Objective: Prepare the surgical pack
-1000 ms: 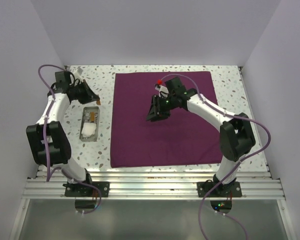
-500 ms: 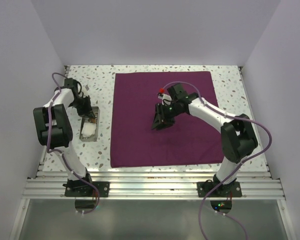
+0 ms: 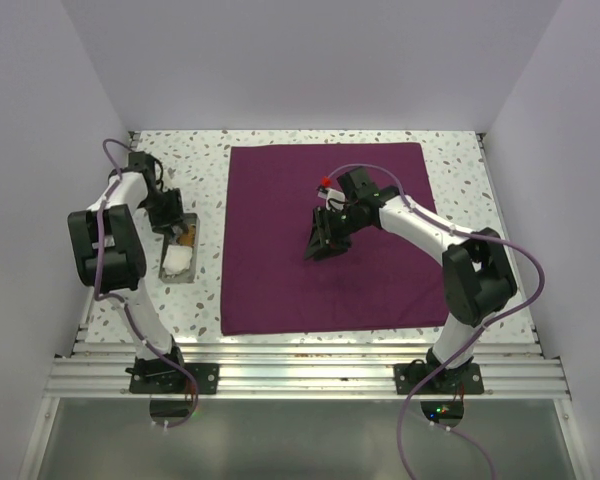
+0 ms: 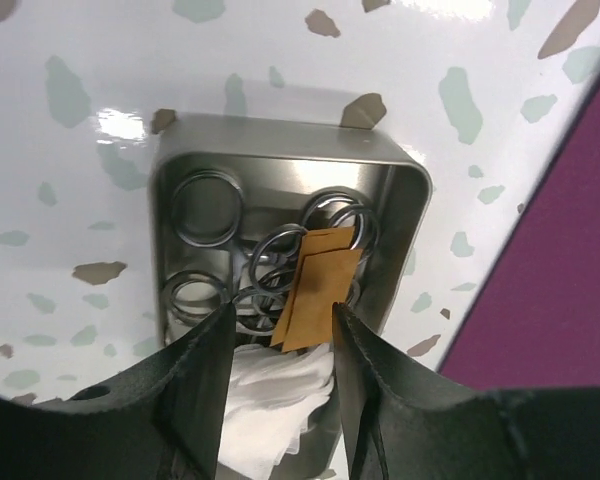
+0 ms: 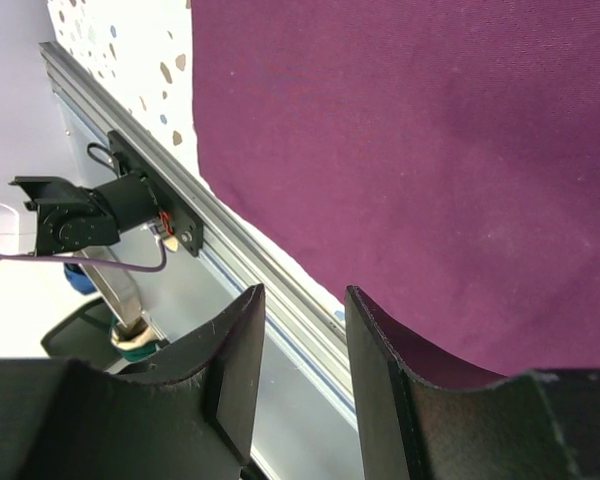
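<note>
orange strips (image 4: 315, 290) overlying scissor rings (image 4: 270, 250), tray walls (image 4: 280, 152) hemming both

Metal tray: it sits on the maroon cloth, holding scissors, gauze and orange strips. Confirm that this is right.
Not quite. The metal tray is not on the maroon cloth; it sits on the speckled table beside the cloth's left edge, as the top external view shows. It does hold scissors, gauze and orange strips.
</note>
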`<state>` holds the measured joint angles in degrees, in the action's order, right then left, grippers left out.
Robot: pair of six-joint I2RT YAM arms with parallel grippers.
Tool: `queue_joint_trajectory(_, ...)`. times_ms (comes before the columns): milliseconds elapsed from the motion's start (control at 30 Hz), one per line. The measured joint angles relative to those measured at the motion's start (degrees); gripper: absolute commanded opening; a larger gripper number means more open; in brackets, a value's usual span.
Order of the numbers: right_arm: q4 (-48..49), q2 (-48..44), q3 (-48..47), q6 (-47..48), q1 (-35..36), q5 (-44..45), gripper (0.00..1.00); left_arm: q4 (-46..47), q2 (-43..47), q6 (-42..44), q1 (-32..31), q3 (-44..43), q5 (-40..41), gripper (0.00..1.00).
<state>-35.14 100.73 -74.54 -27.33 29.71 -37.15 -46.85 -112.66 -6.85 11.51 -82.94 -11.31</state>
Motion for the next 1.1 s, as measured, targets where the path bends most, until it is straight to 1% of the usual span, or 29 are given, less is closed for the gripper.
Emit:
queue_joint_trajectory(67,0.02,0.02,0.00,-0.02,-0.07,-0.24,0.41,0.02,1.14,-0.04,0.00,0.02,2.19,0.48)
queue_joint_trajectory(200,0.04,0.02,0.00,-0.02,-0.13,-0.70,0.41,0.07,5.55,-0.24,0.00,0.02,7.65,0.55)
queue_joint_trajectory(267,0.04,0.02,0.00,-0.02,-0.15,-1.11,0.41,0.04,7.28,-0.57,0.00,0.02,10.56,0.57)
queue_joint_trajectory(433,0.17,0.02,0.02,-0.07,-0.15,-1.42,0.41,0.00,7.04,-0.74,0.00,0.17,14.64,0.55)
queue_joint_trajectory(633,1.29,0.00,1.88,-0.48,-0.15,-1.40,0.41,0.11,3.41,-1.05,0.00,0.35,15.37,0.50)
queue_joint_trajectory(733,1.51,-0.07,3.23,-0.72,-0.15,-1.36,0.41,0.46,1.70,-1.07,0.00,0.87,15.37,0.45)
queue_joint_trajectory(833,1.55,-0.83,4.50,-1.01,-0.15,-1.33,0.41,0.57,0.26,-1.09,0.00,1.44,15.21,0.36)
queue_joint_trajectory(867,1.55,-1.20,4.74,-1.11,-0.15,-1.31,0.41,0.72,-0.09,-1.09,0.00,1.64,15.08,0.28)
queue_joint_trajectory(933,1.64,-1.81,4.90,-1.20,-0.15,-1.27,0.41,0.87,-0.37,-1.09,0.00,2.21,14.88,0.19)
queue_joint_trajectory(967,1.79,-2.14,4.94,-1.29,-0.15,-1.27,0.41,0.83,-0.50,-1.11,0.00,2.23,14.84,0.12)
queue_joint_trajectory(1033,1.99,-2.60,4.98,-1.49,-0.17,-1.27,0.41,0.85,-0.52,-1.07,0.00,2.23,14.80,0.08)
queue_joint_trajectory(1067,2.16,-2.82,5.07,-1.60,-0.15,-1.27,0.41,0.74,-0.52,-1.03,0.00,2.23,14.75,0.03)
queue_joint_trajectory(1100,2.27,-3.02,5.16,-1.66,-0.17,-1.22,0.41,0.72,-0.52,-1.07,0.00,2.23,14.69,0.00)
